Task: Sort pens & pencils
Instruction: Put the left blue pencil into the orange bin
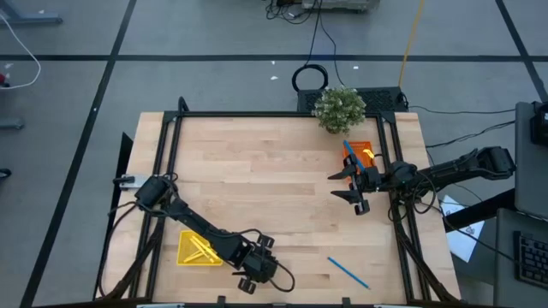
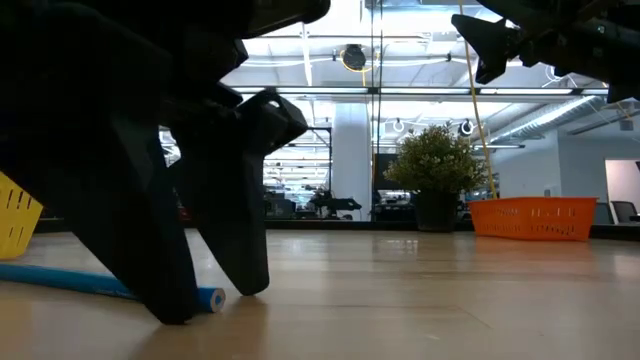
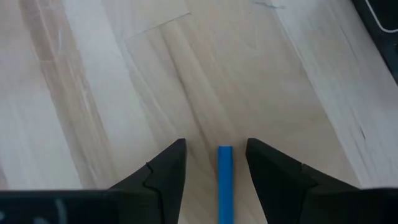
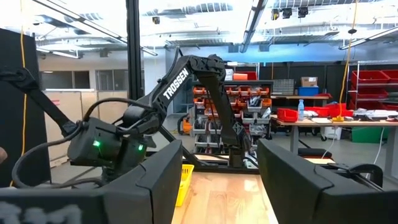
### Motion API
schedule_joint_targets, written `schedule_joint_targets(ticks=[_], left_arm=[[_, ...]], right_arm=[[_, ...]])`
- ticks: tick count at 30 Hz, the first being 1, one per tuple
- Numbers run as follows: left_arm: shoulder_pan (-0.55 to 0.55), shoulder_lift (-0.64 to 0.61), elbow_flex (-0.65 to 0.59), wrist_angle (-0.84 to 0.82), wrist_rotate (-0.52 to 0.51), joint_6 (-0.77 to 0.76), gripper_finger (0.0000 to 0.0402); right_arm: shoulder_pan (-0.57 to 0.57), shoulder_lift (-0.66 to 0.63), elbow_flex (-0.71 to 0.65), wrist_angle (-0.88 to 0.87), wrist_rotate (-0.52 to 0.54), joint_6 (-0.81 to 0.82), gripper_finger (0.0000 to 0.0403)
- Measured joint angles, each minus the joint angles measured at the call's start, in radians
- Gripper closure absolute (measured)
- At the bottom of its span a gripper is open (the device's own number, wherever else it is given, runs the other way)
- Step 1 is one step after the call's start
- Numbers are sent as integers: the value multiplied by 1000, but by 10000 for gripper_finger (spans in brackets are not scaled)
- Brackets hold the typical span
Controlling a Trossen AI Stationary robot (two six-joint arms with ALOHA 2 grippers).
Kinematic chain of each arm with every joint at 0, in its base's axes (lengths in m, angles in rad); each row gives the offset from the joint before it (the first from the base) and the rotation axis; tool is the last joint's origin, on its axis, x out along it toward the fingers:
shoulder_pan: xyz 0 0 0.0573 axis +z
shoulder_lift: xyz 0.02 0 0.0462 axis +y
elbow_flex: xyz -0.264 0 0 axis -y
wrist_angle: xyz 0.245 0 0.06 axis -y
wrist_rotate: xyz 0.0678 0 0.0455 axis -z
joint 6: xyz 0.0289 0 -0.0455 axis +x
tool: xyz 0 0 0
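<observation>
A blue stick (image 3: 224,183) lies flat on the wooden table, its end (image 2: 213,298) between the fingers of my left gripper (image 3: 216,168). That gripper (image 1: 255,272) is open near the table's front edge, pointing steeply down, one finger on each side of the stick with a gap to both. Another blue stick (image 1: 348,272) lies to its right. The yellow tray (image 1: 184,257) holds yellow sticks (image 1: 204,248). The orange tray (image 1: 366,147) at the far right holds a blue stick (image 1: 351,152). My right gripper (image 1: 353,188) hangs open and empty above the table beside the orange tray.
A potted plant (image 1: 339,107) stands at the far edge behind the orange tray (image 2: 530,218). The yellow tray (image 2: 12,225) sits just left of my left arm. A black frame rail (image 1: 398,214) runs along the table's right side. Bare wood spans the table's middle.
</observation>
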Motion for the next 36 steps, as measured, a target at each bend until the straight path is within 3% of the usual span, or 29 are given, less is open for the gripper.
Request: schedule_joint_targets(ticks=[7, 16, 25, 36], left_arm=[[2, 5, 0, 0, -2, -28, 240], [-11, 7, 2, -55, -3, -64, 387], [9, -15, -4, -77, 5, -13, 394], [79, -137, -7, -90, -34, 110, 401]], right_arm=[[0, 0, 0, -11, 0, 0, 204], [0, 0, 0, -13, 0, 0, 204], [0, 0, 0, -13, 0, 0, 204], [0, 0, 0, -14, 0, 0, 204]])
